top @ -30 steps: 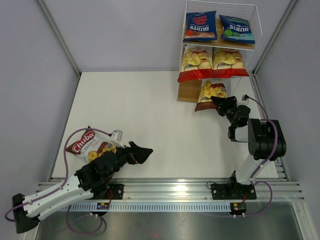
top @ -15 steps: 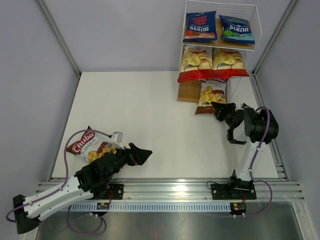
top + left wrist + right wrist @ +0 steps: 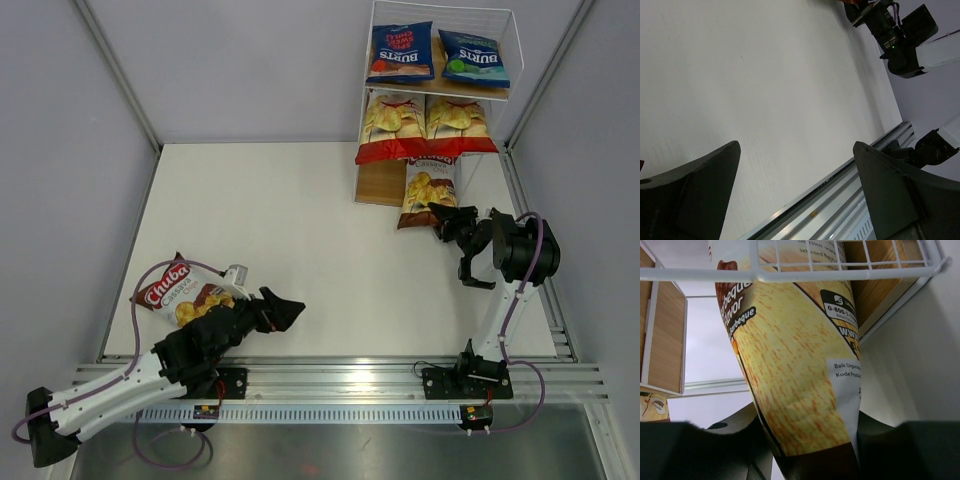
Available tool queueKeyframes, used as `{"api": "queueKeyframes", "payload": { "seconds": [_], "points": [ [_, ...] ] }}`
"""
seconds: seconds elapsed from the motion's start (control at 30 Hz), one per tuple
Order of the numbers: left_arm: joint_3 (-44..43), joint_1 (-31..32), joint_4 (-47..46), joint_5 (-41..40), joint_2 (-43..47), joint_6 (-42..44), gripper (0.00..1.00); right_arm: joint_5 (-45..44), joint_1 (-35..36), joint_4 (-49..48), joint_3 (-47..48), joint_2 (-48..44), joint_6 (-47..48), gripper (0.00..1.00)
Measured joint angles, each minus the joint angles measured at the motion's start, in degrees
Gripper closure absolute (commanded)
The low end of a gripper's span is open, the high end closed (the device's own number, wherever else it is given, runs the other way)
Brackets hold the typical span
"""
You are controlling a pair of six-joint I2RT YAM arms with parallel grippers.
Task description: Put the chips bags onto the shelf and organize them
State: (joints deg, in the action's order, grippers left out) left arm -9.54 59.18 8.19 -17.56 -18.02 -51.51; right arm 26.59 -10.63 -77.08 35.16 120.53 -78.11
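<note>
The shelf (image 3: 513, 62) stands at the far right. Two blue Burts bags (image 3: 400, 52) lie on its top tier and two red-and-white bags (image 3: 393, 125) on the middle tier. My right gripper (image 3: 447, 220) is shut on the lower end of a brown Chuba chips bag (image 3: 427, 188), whose top reaches in under the middle tier. In the right wrist view this bag (image 3: 795, 365) fills the jaws of the right gripper (image 3: 810, 450), under a white shelf wire (image 3: 840, 271). Another Chuba bag (image 3: 178, 293) lies flat at the near left. Beside it, my left gripper (image 3: 287, 308) is open over bare table (image 3: 790, 75).
Grey walls close in the white table on three sides, and a metal rail (image 3: 350, 378) runs along the near edge. The shelf's wooden bottom tier (image 3: 380, 182) shows to the left of the held bag. The right arm (image 3: 900, 35) appears far off in the left wrist view.
The right gripper has lowered the brown bag a little, its top now under the middle tier. The left arm has not moved.
</note>
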Motion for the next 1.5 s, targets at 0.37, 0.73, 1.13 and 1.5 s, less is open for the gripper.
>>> {"api": "queueKeyframes", "payload": {
  "seconds": [0.37,0.73,1.13,1.5],
  "points": [
    [0.98,0.0,-1.7,0.46,-0.9,-0.96,0.01,-3.17,-0.61,1.75,-3.76,-2.91,-0.72,0.29],
    [1.88,0.0,-0.98,0.57,0.24,-1.29,0.01,-5.18,-1.75,2.73,-7.93,-6.16,-2.62,0.0],
    [-0.94,0.0,4.5,-1.86,-2.1,-0.76,0.01,-7.15,-1.75,-1.7,-14.45,-8.35,-6.99,0.18],
    [-2.01,-0.04,5.11,-2.34,-5.51,-0.35,0.01,-9.92,-1.75,-1.18,-14.69,-6.97,-15.37,0.42]
  ]
}}
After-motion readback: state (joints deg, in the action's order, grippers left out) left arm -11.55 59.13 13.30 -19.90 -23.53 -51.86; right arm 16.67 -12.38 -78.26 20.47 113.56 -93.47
